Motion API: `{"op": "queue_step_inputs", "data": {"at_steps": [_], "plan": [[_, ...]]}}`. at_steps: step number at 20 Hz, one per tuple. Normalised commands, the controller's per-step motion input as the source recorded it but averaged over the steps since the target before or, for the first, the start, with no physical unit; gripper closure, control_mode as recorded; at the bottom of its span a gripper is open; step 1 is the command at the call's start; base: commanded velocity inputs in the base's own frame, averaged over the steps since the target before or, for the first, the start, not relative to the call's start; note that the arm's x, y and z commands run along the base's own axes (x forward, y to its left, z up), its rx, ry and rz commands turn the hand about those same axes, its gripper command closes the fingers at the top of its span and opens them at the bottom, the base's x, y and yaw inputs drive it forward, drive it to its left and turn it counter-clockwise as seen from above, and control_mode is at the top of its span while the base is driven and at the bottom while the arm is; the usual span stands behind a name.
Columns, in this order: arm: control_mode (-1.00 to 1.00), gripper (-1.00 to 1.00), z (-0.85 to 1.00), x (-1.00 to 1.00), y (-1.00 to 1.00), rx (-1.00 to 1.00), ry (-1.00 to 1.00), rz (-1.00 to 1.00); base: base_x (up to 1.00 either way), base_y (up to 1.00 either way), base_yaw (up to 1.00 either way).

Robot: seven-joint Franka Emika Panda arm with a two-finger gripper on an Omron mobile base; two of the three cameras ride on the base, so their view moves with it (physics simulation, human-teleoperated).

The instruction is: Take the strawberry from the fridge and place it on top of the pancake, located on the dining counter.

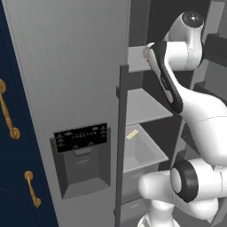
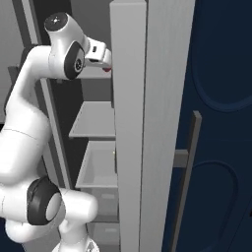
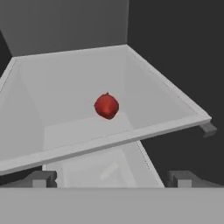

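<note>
The strawberry (image 3: 107, 106) is a small red berry lying alone in the middle of a grey upper shelf (image 3: 144, 74) of the fridge (image 1: 66, 66). In the hand view my gripper (image 3: 113, 178) is open, its two dark fingertips (image 3: 43, 178) spread wide at the shelf's front lip, short of the berry and touching nothing. From the right base view a speck of the strawberry (image 2: 107, 69) shows just below my white hand (image 2: 97, 52), next to the open door's edge. The pancake and the dining counter are out of view.
The fridge's left door with its black dispenser panel (image 1: 81, 137) is closed; the right door (image 2: 147, 98) stands open with its handle (image 2: 189, 162) facing out. Below are more shelves and a bin (image 1: 142, 153) holding a small pale item (image 1: 131, 134). Navy cupboards (image 1: 9, 115) flank the fridge.
</note>
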Motion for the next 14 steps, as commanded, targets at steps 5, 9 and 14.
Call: {"op": "queue_step_inputs", "data": {"at_steps": [5,9,14], "plan": [[-1.00,-1.00,-0.15,0.87,-0.02,0.00,0.02,0.00,0.00,0.00,0.00],[-1.00,-1.00,-0.28,0.63,0.00,0.00,0.10,-0.04,0.00,0.00,0.00],[-1.00,-1.00,-0.26,0.71,0.00,0.00,0.05,-0.07,0.00,0.00,0.00]]}}
